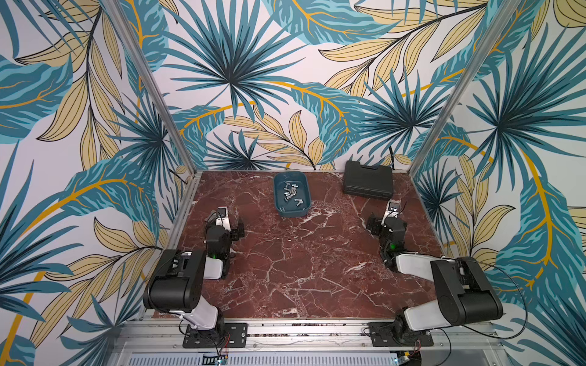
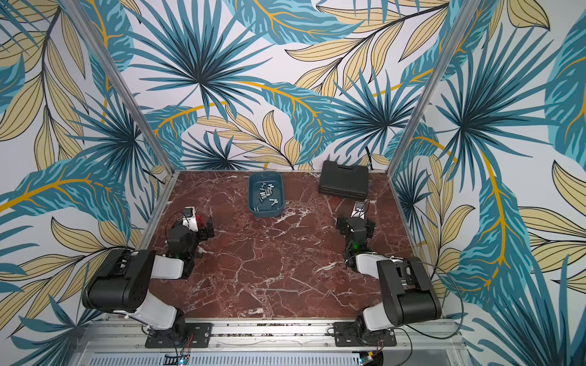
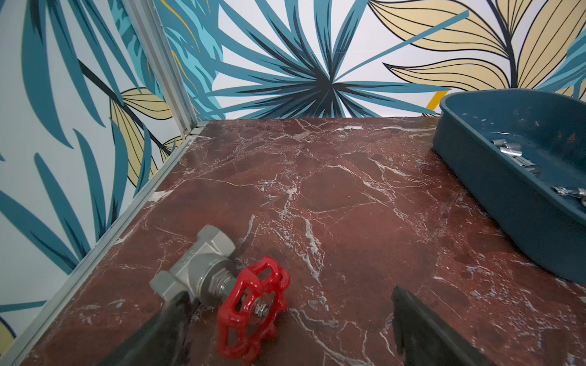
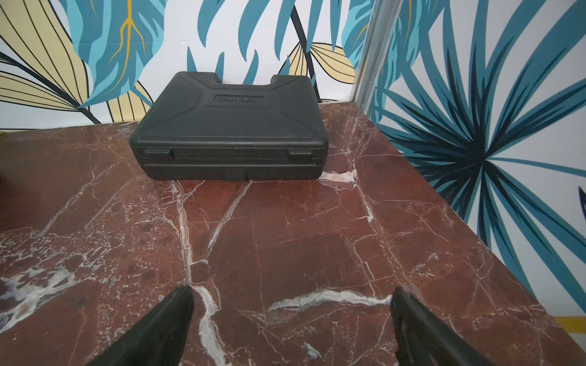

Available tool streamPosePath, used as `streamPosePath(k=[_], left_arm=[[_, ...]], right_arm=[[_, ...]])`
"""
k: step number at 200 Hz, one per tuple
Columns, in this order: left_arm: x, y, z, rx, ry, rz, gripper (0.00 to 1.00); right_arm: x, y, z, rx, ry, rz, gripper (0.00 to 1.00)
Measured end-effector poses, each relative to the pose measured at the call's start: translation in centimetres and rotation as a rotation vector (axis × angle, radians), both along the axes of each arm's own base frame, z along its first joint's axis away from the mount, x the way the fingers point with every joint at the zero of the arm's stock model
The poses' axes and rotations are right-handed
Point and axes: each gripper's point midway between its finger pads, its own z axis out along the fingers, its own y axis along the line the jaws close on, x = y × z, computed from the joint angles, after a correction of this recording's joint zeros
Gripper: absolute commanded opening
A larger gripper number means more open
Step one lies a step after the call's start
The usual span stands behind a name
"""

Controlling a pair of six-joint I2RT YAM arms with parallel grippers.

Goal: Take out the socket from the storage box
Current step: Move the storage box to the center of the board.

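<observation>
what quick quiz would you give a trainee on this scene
1. True or false: the sockets lie inside the box.
2. What sits straight ahead of the right gripper? A) case B) valve C) box
3. Fill in: the valve by the left gripper has a ___ wheel.

Key: 1 true. 2 A. 3 red.
</observation>
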Motion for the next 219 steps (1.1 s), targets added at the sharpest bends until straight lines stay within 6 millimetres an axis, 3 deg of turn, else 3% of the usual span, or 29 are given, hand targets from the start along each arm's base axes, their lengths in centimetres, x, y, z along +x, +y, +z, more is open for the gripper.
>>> streamPosePath(k=[187, 219], left_arm=[[-0.1, -0.2, -0.3, -0.007, 0.014, -0.011, 1.0], [-0.4, 0.0, 1.0, -0.014, -0.002, 0.005, 1.0]], right_arm=[[0.0, 0.0, 0.0, 0.0, 0.0, 0.0, 1.0], [0.0, 0.0, 0.0, -0.001, 0.001, 0.003, 1.0]])
